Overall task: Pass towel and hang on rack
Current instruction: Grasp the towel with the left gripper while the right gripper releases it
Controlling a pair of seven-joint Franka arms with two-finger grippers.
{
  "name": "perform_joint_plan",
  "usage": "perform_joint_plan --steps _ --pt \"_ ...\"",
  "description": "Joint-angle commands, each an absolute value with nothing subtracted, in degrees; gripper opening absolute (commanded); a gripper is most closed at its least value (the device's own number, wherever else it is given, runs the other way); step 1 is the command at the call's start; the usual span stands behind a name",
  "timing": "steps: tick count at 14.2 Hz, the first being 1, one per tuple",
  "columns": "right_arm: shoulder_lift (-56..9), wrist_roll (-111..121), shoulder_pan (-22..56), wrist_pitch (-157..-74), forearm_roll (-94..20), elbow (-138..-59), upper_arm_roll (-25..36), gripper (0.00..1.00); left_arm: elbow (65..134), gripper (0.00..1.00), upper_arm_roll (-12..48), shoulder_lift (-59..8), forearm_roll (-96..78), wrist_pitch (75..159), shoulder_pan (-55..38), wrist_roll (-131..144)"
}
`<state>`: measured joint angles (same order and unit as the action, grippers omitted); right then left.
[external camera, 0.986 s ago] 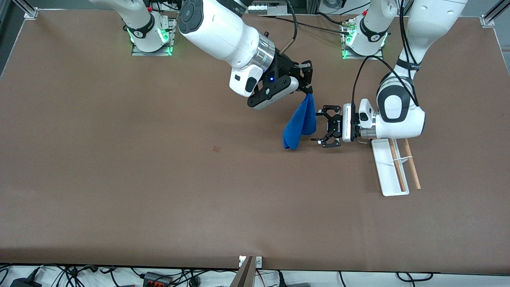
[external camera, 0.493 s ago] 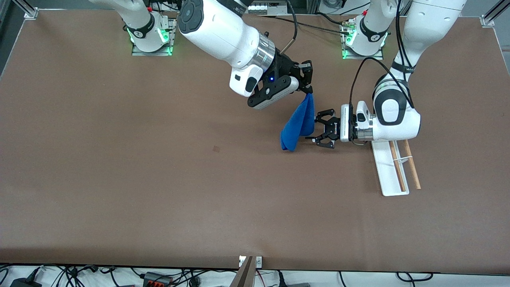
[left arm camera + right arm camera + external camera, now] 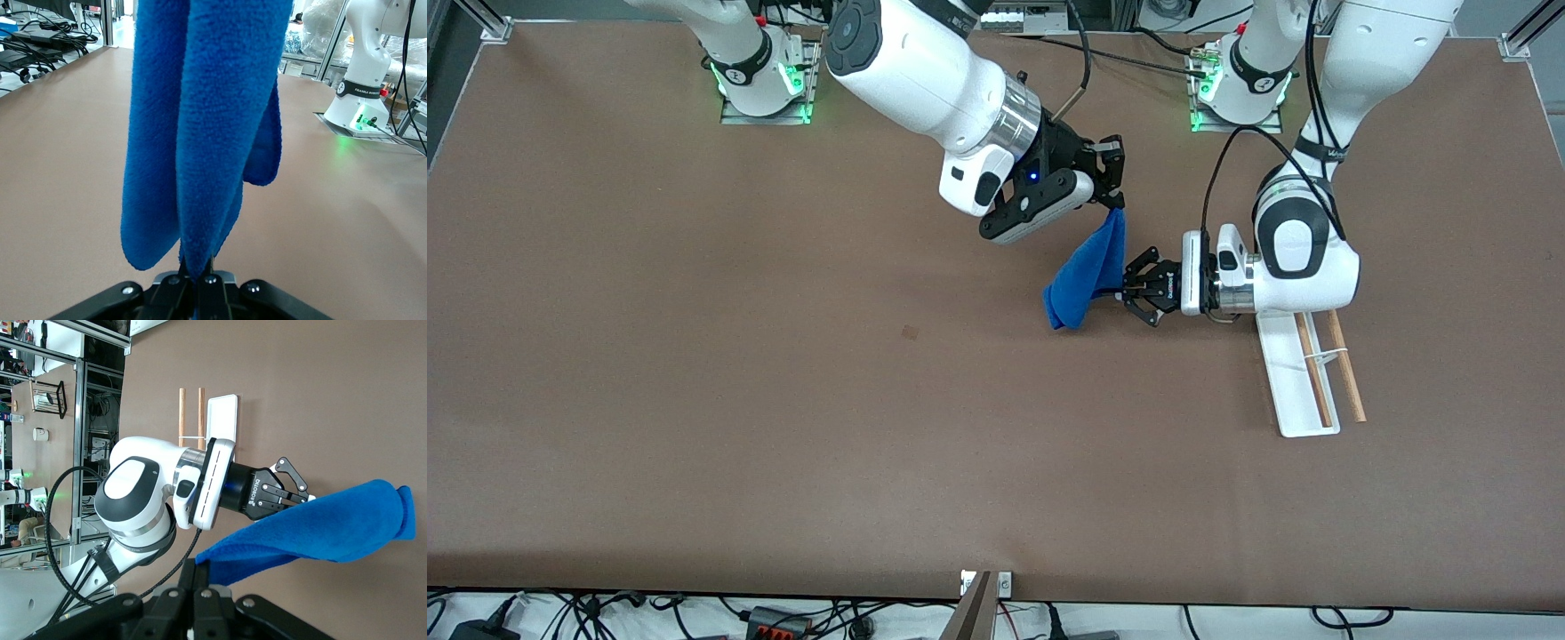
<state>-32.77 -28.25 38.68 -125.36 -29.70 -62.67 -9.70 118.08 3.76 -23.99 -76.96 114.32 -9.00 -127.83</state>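
White glossy arms [image 3: 925,71], black fingers [image 3: 1138,286], black cables, green-lit bases [image 3: 765,84].

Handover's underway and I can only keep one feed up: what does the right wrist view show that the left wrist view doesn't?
Only the right wrist view shows the rack on the table, the left gripper shut on the towel, and the right gripper pinching the towel's upper corner.

Only the left wrist view shows the towel's folds close up, hanging straight in front of the camera, with the right arm's base on the table.

Both show the blue towel held off the brown table, gripped by both arms at once.
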Motion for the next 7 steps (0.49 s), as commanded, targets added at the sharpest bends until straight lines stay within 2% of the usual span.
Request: perform_joint_plan --steps 1,2,3,4,7 --pt "-32.3 -28.7 38.8 -125.8 -28.7 -63.3 -9.8 0.0 117.1 0.01 3.7 -24.9 -78.7 114.9 -9.2 -129.0" --pt "-32.3 -28.5 38.8 -125.7 -28.7 -63.3 -9.8 0.0 117.2 0.01 3.6 -24.8 -78.7 114.9 -9.0 -128.7" --pt "-32.3 -28.8 38.8 -125.6 -28.7 -63.4 -9.7 0.67 117.2 0.01 3.3 -24.9 -78.6 115.0 -8.8 -128.4" --pt "-32.0 -28.7 38.6 -125.6 -27.4 -64.2 -9.3 1.0 117.4 0.01 2.8 -24.7 -78.0 115.0 -8.6 -127.6" --pt "-31.4 -28.6 37.4 -124.9 -24.2 -64.5 -8.8 1.0 117.3 0.01 0.8 -24.0 -74.1 117.2 -8.2 -126.5"
